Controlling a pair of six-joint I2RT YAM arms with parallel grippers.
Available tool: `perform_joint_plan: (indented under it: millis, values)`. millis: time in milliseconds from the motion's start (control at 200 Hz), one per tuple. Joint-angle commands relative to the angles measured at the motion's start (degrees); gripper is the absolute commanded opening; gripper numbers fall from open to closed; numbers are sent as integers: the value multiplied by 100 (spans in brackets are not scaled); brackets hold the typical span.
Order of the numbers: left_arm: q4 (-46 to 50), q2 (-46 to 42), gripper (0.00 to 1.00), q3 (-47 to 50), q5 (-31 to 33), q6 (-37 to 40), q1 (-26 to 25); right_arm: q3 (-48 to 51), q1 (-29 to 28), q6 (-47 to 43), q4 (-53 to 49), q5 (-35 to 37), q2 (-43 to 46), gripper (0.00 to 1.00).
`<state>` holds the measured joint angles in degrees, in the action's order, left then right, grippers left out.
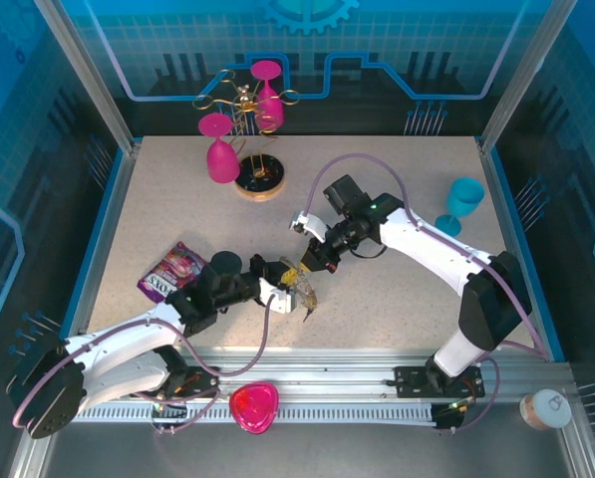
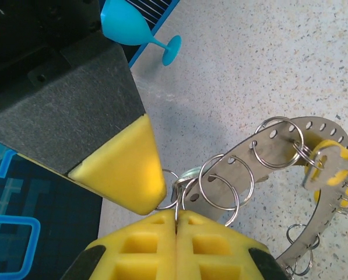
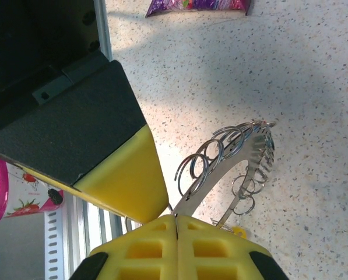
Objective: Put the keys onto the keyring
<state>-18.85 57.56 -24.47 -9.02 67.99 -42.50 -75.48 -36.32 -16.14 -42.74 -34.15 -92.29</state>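
Keyring (image 2: 278, 146) — the flat grey one with silver split rings round its rim — is held over the table (image 1: 177, 199) near the front edge, between the two arms. On the left, the left gripper (image 2: 176, 219) has its yellow fingers fully closed on the rim, among the small rings. To the right, the right gripper (image 3: 176, 220) is clamped tight on another stretch of the rim. What looks like a yellow-headed key (image 2: 331, 164) dangles from it.

If the arms pull or twist unevenly, I'd expect the thin ring to slip from one grip and swing.

Containers: the pink glasses (image 1: 217, 154) hang upside down, so empty. I can't see into the pink heart-shaped dish (image 1: 254, 408). The teal goblet (image 1: 464, 199) stands upright — apparently empty.
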Motion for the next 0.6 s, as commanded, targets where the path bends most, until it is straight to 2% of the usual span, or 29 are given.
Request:
perform_joint_plan:
  millis: [0, 90, 195, 270, 385, 475, 595]
  values:
    - [-599, -105, 0, 12, -302, -569, -35, 23, 41, 110, 190, 256, -15, 16]
    - [-693, -102, 0, -4, -333, -949, -28, 118, 96, 211, 313, 254, 142, 31]
    - [-847, -121, 0, -1, -434, -1706, 20, 314, 231, 401, 535, 316, 506, 43]
    - [-923, -134, 0, 17, -531, -2351, 58, 527, 353, 557, 771, 532, 866, 49]
    - [-984, -172, 0, 40, -852, -3421, 240, 1000, 450, 665, 1276, 1055, 1539, 51]
    - [-1272, -162, 0, 125, -1332, -4325, 509, 1720, 450, 540, 2114, 1301, 2164, 50]
    - [-1763, -89, 0, 266, -1793, -5158, 772, 2889, 403, 71, 3461, 1133, 2811, 46]
